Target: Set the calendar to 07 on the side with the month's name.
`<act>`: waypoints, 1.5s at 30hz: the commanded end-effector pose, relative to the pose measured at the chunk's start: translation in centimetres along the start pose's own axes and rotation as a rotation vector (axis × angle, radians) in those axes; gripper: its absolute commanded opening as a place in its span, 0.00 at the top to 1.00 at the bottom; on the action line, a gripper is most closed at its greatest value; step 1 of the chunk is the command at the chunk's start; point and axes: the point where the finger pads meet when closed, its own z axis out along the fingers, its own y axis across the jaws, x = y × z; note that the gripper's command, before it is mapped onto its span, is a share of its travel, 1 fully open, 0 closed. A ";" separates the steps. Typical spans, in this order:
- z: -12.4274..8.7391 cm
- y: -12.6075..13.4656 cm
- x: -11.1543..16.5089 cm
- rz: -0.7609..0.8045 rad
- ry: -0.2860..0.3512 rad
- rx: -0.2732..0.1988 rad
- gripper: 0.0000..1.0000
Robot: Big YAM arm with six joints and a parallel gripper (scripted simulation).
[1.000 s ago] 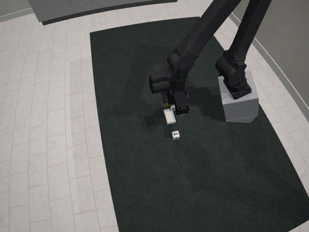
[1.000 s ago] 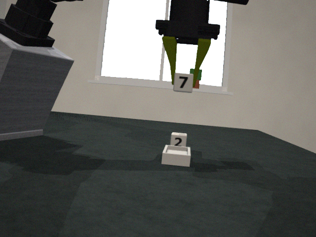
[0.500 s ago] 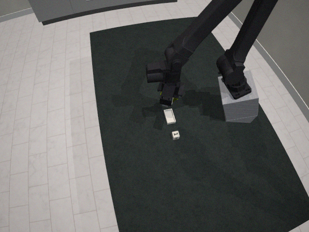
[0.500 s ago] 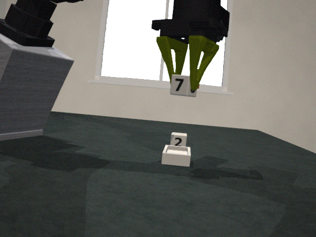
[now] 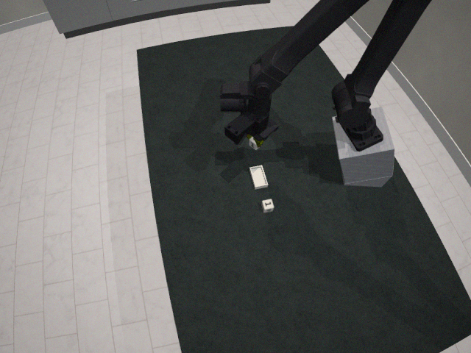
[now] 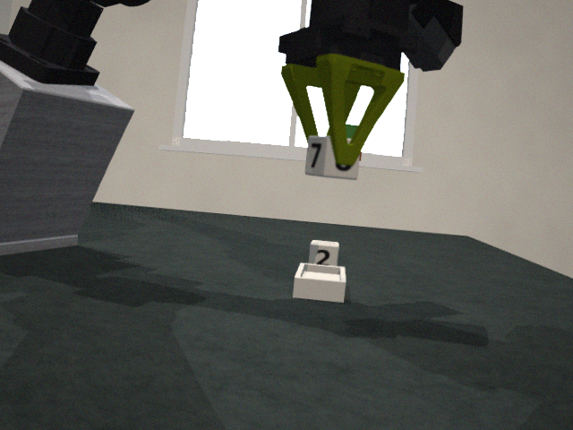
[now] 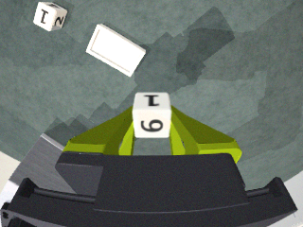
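My gripper point(image 6: 333, 155) with yellow-green fingers is shut on a white number cube point(image 6: 331, 158) and holds it high above the mat. A 7 shows on the cube's side in the exterior view. In the wrist view the cube point(image 7: 151, 115) shows a 1 and a 9 or 6. It also shows in the top view point(image 5: 254, 143). The white tray point(image 5: 258, 176) lies flat and empty on the mat, below and apart from the gripper; it also shows in the exterior view point(image 6: 320, 281) and in the wrist view point(image 7: 116, 49). The second cube point(image 5: 267, 205) stands on the mat beside the tray's short end, showing a 1 on top and a 2 in the exterior view point(image 6: 323, 253).
The arm's grey pedestal point(image 5: 364, 151) stands on the dark mat to the right of the tray. The mat lies on a pale tiled floor. A grey cabinet point(image 5: 114, 11) stands at the back.
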 end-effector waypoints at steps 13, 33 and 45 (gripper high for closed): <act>-0.9 -5.4 0.9 0.548 -0.046 0.049 0.74; -0.7 -5.6 1.0 0.598 -0.049 0.047 0.74; 3.7 -3.5 2.1 0.593 -0.017 0.018 0.74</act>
